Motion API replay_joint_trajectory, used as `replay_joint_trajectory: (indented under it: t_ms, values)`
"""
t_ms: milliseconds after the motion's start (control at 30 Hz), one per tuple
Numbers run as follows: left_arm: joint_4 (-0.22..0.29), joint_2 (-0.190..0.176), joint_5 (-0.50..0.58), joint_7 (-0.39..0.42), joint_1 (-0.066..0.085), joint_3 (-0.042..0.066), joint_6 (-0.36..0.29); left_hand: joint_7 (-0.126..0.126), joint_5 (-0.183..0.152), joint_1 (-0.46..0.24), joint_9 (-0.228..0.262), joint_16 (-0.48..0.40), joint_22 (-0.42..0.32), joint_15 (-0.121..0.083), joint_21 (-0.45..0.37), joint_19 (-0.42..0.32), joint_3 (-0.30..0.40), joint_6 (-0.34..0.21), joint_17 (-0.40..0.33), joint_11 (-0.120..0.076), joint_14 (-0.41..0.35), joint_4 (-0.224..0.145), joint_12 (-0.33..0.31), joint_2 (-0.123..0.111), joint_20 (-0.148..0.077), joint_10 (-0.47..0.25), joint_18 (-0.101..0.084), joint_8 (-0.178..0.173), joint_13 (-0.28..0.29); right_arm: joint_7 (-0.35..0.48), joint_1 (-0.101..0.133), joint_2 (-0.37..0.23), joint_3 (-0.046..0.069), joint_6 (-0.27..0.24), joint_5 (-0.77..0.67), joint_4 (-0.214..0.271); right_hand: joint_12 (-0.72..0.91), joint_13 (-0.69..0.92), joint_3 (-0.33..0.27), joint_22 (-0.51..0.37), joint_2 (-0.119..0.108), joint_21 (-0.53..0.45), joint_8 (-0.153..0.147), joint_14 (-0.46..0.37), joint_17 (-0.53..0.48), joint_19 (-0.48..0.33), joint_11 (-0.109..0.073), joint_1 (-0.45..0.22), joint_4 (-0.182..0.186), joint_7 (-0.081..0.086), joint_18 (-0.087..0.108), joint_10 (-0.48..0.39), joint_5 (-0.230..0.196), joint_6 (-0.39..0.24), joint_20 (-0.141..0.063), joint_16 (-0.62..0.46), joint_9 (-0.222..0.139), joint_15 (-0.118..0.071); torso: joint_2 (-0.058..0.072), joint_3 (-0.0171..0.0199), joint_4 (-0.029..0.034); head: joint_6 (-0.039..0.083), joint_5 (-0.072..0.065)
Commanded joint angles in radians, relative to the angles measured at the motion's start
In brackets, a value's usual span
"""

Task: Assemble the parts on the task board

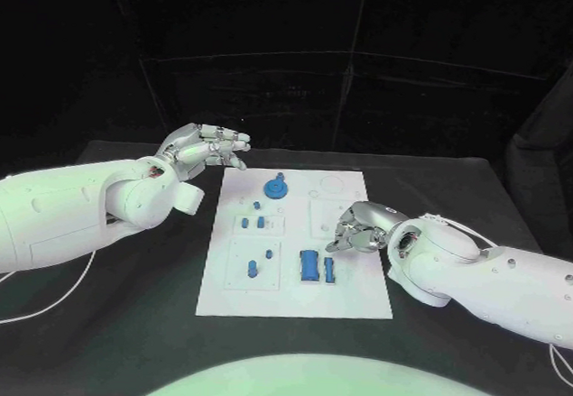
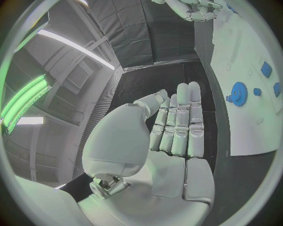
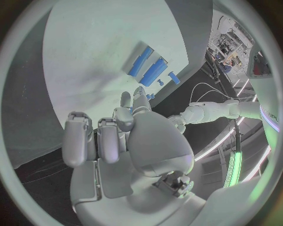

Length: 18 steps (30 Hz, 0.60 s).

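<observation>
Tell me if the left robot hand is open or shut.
Open: the left robot hand has straight, extended fingers and holds nothing.

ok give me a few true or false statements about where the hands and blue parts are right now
1. The left hand holds a blue part. False: its fingers are straight and it holds nothing.
2. The blue gear sits on the white board. True.
3. The right hand is over the board's right side. True.
4. The left hand rests on the gear. False: it is beyond the board's far left corner, apart from the gear.
5. Two long blue bars lie side by side near the right hand. True.
</observation>
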Motion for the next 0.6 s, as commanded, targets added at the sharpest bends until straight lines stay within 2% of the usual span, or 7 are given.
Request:
replay_joint_trajectory:
  t_ms: [33, 600]
  values:
    - [0.002, -0.001, 0.006, 0.018, 0.002, 0.001, 0.000, -0.004, 0.004, -0.006, -0.001, -0.003, -0.001, 0.001, -0.002, 0.008, -0.003, 0.003, -0.001, 0.000, 0.009, -0.006, -0.005, 0.004, -0.002, 0.006, 0.007, 0.004, -0.001, -0.013, 0.000, -0.002, 0.000, 0.026, -0.033, 0.005, 0.023, 0.093, -0.001, 0.027, -0.005, 0.005, 0.004, 0.073, 0.098, 0.022, -0.011, -0.002, -0.003, -0.002, -0.010, 0.022, -0.003, -0.008, -0.004, 0.004, 0.001, -0.005, 0.000, 0.0001, -0.0006, -0.003, -0.001]
    - [0.003, -0.002, 0.006, 0.015, 0.002, 0.001, 0.000, -0.003, 0.004, -0.006, -0.002, -0.003, -0.002, 0.001, -0.002, 0.008, -0.003, 0.003, -0.001, 0.000, 0.010, -0.006, -0.006, 0.003, -0.002, 0.006, 0.007, 0.004, -0.001, -0.025, -0.013, 0.017, 0.000, 0.069, -0.060, -0.015, 0.036, 0.104, 0.002, 0.031, -0.003, 0.008, 0.016, 0.074, 0.101, 0.022, -0.013, 0.001, -0.006, -0.004, -0.010, 0.025, -0.004, -0.009, -0.005, 0.006, 0.004, -0.006, 0.001, -0.0003, 0.0013, -0.012, -0.001]
